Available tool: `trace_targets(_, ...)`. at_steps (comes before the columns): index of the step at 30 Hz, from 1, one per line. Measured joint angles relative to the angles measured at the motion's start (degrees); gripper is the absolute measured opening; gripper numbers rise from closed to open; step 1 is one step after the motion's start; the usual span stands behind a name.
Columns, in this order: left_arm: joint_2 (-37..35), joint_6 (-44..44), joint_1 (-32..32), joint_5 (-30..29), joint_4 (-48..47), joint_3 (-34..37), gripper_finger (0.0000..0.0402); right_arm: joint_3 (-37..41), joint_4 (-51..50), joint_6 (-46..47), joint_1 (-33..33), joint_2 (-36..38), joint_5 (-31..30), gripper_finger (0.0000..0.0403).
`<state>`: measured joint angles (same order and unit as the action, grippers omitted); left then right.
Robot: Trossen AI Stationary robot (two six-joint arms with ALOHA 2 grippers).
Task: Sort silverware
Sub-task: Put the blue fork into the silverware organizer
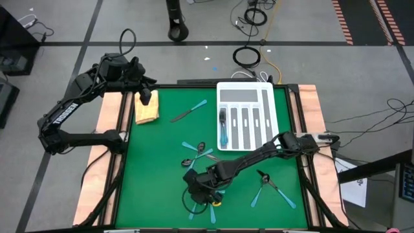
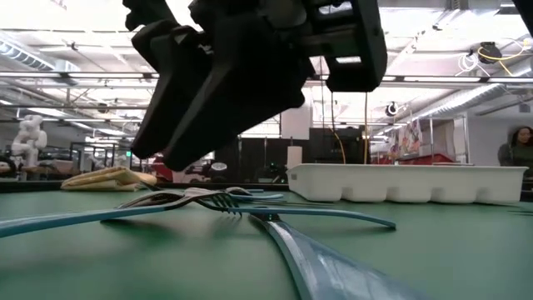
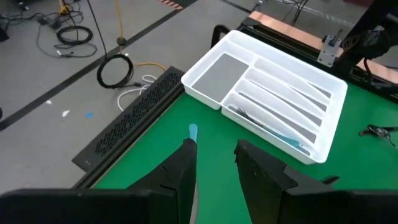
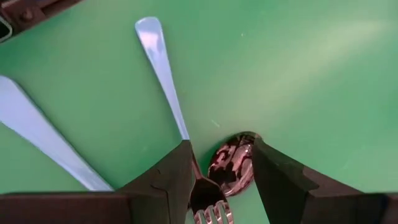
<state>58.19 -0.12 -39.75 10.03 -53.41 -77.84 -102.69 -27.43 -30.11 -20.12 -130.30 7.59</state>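
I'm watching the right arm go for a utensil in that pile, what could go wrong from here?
1. The right gripper is open over a fork with a spoon right beside it, so it might close on both.
2. The forks near it cross over each other, so lifting one could drag the others.
3. The left gripper waits open high above the yellow cloth, posing little risk.

Light-blue-handled silverware (image 1: 197,150) lies scattered flat on the green mat. One knife (image 1: 189,112) rests alone toward the far side. A fork (image 4: 208,202) and a spoon (image 4: 231,167) lie side by side, heads nearly touching. Two crossed pieces (image 1: 268,186) lie apart.
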Motion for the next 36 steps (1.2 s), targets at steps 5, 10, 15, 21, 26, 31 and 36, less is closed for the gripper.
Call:
trace_targets(5, 0.0, 0.0, 0.0, 0.0, -0.1, 0.0, 0.0121, 0.0, -0.5, -2.3, -0.4, -0.7, 0.4, 0.0155)
trace_targets(10, 0.0, 0.0, 0.0, 0.0, -0.3, 0.0, 0.0121, 0.0, -0.3, -2.3, -0.6, -1.1, 1.2, 0.0155)
trace_targets(15, 0.0, 0.0, 0.0, 0.0, -0.3, 0.0, 0.0121, 0.0, 0.3, -2.3, -0.5, -2.9, 1.4, 0.0139)
trace_targets(21, 0.0, 0.2, 0.0, -0.2, -0.9, 0.0, 0.0121, -0.2, 0.7, -2.3, -0.5, -4.4, 1.4, 0.0108)
trace_targets(26, 0.0, 0.0, 0.0, -0.3, -2.0, 0.0, 0.0121, -0.2, 0.3, -2.4, -0.7, -4.3, 0.7, 0.0024)
trace_targets(31, 0.0, -1.0, 0.0, -0.4, -2.3, 0.0, 0.0121, -0.2, 0.2, -0.5, -0.6, -4.3, 0.1, 0.0008)
trace_targets(36, 0.0, -2.5, 0.0, -0.4, -2.7, 0.0, 0.0121, -3.0, -2.5, 6.0, -0.6, -4.3, -0.4, 0.0002)
